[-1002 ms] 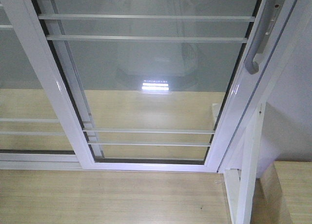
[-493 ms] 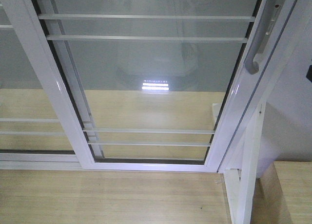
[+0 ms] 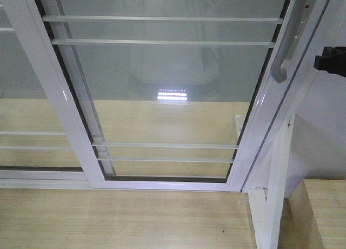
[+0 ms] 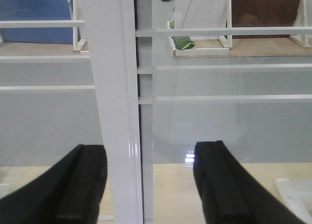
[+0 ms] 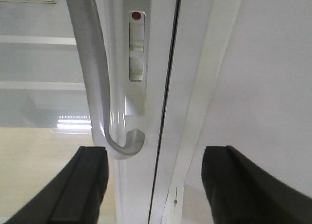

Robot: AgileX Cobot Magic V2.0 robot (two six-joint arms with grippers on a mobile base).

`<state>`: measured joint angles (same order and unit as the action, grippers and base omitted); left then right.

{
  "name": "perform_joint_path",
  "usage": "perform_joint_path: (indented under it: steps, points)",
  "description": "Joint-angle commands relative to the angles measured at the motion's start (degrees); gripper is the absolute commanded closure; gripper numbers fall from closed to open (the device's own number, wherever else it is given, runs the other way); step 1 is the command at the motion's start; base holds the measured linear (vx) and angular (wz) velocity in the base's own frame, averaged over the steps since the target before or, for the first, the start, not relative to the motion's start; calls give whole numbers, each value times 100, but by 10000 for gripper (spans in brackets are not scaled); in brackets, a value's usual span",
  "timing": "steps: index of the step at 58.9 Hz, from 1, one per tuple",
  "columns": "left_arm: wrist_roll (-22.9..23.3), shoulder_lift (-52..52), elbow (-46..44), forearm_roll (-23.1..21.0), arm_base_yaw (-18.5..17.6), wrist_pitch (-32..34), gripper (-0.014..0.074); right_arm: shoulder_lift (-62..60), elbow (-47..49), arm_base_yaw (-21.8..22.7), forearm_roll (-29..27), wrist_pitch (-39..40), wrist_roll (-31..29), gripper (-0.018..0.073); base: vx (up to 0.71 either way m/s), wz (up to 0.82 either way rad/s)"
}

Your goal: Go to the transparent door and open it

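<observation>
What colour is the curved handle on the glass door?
Silvery grey handle, best seen in the right wrist view.

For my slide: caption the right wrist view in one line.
Open right gripper facing the curved grey handle of the glass door.

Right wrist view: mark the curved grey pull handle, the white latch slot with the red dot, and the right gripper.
Curved grey pull handle (image 5: 95,78), right wrist view, mid-shaft.
White latch slot with red dot (image 5: 137,48), right wrist view, its centre.
Right gripper (image 5: 155,153), right wrist view, midway between black fingertips.
</observation>
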<state>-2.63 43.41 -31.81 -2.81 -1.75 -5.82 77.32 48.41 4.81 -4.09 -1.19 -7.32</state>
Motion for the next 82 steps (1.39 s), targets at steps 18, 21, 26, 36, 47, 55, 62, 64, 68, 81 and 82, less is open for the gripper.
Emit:
perform_joint_path:
  steps: [18,21,26,36,47,55,62,64,68,81,82]
  points:
    - [10,-13,-195,-53,-13,422,80,1541,1722,-614,526,840,-52,64,0,0]
    - [10,-13,-195,-53,-13,392,80,1716,1878,-614,526,871,-59,64,0,0]
    - [10,-13,-195,-53,-13,294,80,1935,2082,-591,526,929,-59,64,0,0]
    - [10,-13,-195,-53,-13,36,83,2243,2265,-591,526,1330,-59,69,0,0]
    - [10,-13,-195,-53,-13,-35,83,2556,2444,-591,409,1446,-52,115,0,0]
    - [10,-13,-195,-53,-13,-17,83,2556,2444,-597,160,1349,-52,204,0,0]
    - [10,-13,-195,-53,-13,-17,83,2556,2444,-597,21,1356,-52,332,0,0]
    - [10,-13,-195,-53,-13,-17,83,2556,2444,-597,28,1356,-52,379,0,0]
    - [10,-13,-195,-53,-13,-17,83,2556,2444,-597,42,1361,-52,464,0,0]
    - [10,-13,-195,-53,-13,-4,83,2556,2444,-626,41,1505,24,571,0,0]
    - [10,-13,-195,-53,-13,-4,83,2556,2444,-646,41,1532,24,571,0,0]
